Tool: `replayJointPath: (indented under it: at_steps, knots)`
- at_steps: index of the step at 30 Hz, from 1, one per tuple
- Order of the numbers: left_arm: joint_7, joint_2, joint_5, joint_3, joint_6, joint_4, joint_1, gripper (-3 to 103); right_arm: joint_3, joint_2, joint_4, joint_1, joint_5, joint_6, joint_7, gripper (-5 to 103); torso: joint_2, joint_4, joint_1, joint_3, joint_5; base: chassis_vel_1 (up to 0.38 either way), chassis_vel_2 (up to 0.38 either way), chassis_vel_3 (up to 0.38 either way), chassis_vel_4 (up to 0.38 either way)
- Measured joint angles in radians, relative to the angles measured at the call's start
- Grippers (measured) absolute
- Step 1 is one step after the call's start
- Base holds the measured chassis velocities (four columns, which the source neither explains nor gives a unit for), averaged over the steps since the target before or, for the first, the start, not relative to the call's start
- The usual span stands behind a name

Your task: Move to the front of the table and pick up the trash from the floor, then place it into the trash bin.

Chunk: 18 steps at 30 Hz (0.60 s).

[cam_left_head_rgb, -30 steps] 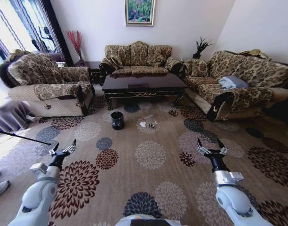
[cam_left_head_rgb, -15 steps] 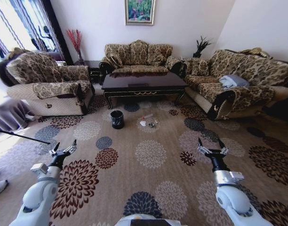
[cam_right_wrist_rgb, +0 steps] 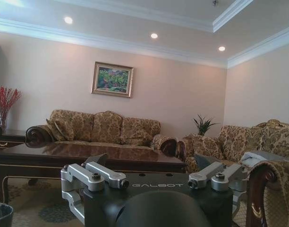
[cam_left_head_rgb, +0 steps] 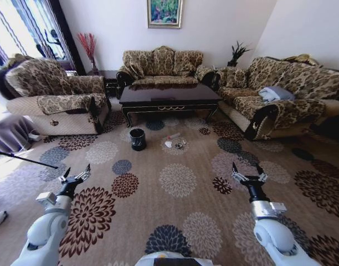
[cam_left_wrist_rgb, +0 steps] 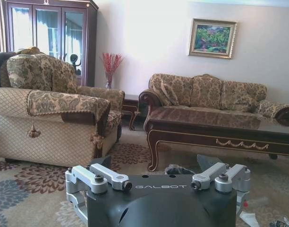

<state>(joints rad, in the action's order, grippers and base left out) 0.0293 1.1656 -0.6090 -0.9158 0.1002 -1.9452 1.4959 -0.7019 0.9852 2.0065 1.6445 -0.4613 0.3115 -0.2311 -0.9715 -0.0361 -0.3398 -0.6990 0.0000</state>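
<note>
Both grippers spread and empty, low over the carpet; trash well ahead at 12 o'clock.

Left gripper point(cam_left_head_rgb: 74, 178) at 10 o'clock and right gripper point(cam_left_head_rgb: 247, 176) at 2 o'clock hover with fingers apart above the floor point(cam_left_head_rgb: 175, 221). A wide bare stretch of carpet lies between them and the trash point(cam_left_head_rgb: 175, 143). The trash bin point(cam_left_head_rgb: 138, 139) stands just at the litter's 9 o'clock. Beyond, the table point(cam_left_head_rgb: 169, 97) spans the way, sofas flanking both sides.

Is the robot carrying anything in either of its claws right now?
No. The left gripper and right gripper are both open and empty above the floor; the trash lies by the table.
</note>
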Motion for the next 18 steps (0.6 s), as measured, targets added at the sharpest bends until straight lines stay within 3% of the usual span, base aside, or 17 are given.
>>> replayJointPath:
  at_steps: [18]
  knots:
    - [0.004, -0.002, 0.002, 0.002, -0.001, 0.006, 0.001, 100, 0.012, -0.008, -0.016, -0.004, 0.002, 0.022, 0.015, 100, 0.078, 0.0, 0.034, 0.044, 0.0, 0.0, 0.0, 0.0, 0.0]
